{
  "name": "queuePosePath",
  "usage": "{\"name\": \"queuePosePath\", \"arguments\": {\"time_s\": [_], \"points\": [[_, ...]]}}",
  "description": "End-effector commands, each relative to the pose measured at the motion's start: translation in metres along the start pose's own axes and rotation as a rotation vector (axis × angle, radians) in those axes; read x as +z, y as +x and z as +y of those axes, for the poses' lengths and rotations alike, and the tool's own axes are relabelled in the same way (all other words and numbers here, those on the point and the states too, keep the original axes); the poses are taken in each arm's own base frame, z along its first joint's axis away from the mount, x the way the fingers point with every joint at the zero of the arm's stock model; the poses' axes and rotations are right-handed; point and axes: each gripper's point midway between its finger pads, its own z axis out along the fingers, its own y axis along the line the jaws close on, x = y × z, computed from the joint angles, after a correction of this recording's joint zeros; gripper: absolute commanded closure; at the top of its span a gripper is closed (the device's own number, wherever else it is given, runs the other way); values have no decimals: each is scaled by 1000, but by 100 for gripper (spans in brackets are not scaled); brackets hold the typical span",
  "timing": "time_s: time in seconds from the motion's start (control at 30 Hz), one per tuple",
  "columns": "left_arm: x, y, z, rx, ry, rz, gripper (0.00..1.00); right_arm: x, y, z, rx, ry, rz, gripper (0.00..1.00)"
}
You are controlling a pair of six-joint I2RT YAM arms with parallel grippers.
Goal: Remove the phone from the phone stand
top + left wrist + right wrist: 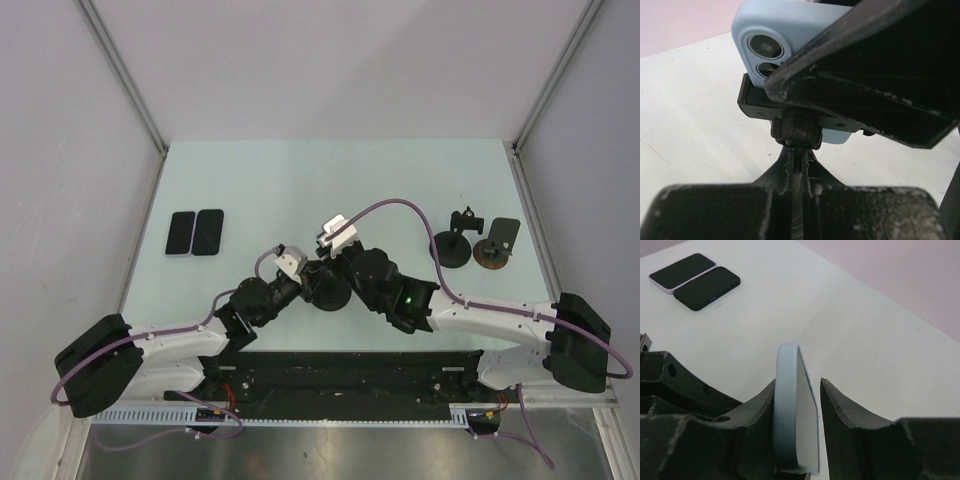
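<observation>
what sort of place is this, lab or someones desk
Probably a lab robot cell: a pale table boxed in by plain panels, two arms bolted at its near edge, only phones and stands on it.

Overhead view: even, soft light from above, table pale and flat, only faint shade under the arms; posts read straight right to the frame edges. Left wrist view: fingers very dark, detail crushed, nearest one soft; phone crisp (small glints in both lenses). Right wrist view: bright, tabletop near washed out, one soft curved shadow, spare phones sharp
</observation>
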Motion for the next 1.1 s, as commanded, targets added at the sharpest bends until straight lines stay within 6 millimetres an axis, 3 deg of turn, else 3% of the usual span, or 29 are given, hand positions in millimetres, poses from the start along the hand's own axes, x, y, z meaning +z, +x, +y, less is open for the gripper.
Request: {"name": "queuePosePath", "arguments": {"time_s": [0.0, 0.17, 0.2, 0.27, 0.3, 0.33, 0.4, 0.43, 0.53, 0.6, 0.83, 0.93, 1.07], "points": [[-1, -6, -8, -15, 25, -30, 100, 2, -17, -15, 36, 67, -61, 59], [1, -6, -9, -15, 32, -30, 100, 4, -15, -23, 27, 83, -54, 66], [1, -6, -9, -16, 32, -30, 100, 4, -14, -23, 25, 83, -52, 78], [1, -6, -8, -16, 28, -28, 99, 2, -15, -23, 18, 75, -50, 92], [1, -7, -8, -16, 26, -30, 94, 2, -15, -22, 14, 69, -49, 100], [1, -6, -8, -16, 24, -29, 83, 0, -15, -18, 3, 50, -47, 100], [2, -7, -6, -12, 16, -31, 71, -4, -18, -15, -2, 34, -52, 100], [2, -8, -6, -9, 16, -34, 58, -5, -17, -14, -8, 29, -48, 100], [5, -11, -5, 3, 7, -38, 42, -10, -17, -9, -17, 10, -41, 100], [8, -12, -4, 13, 3, -38, 38, -13, -20, -7, -5, -1, -47, 100], [17, -16, 3, 49, -41, -42, 37, -21, -23, 2, -4, -58, -46, 100], [19, -21, 4, 54, -48, -59, 41, -24, -23, 4, -1, -79, -44, 100], [18, -28, -3, 53, -4, -83, 43, -25, -19, 5, 1, -85, -27, 100]]}}
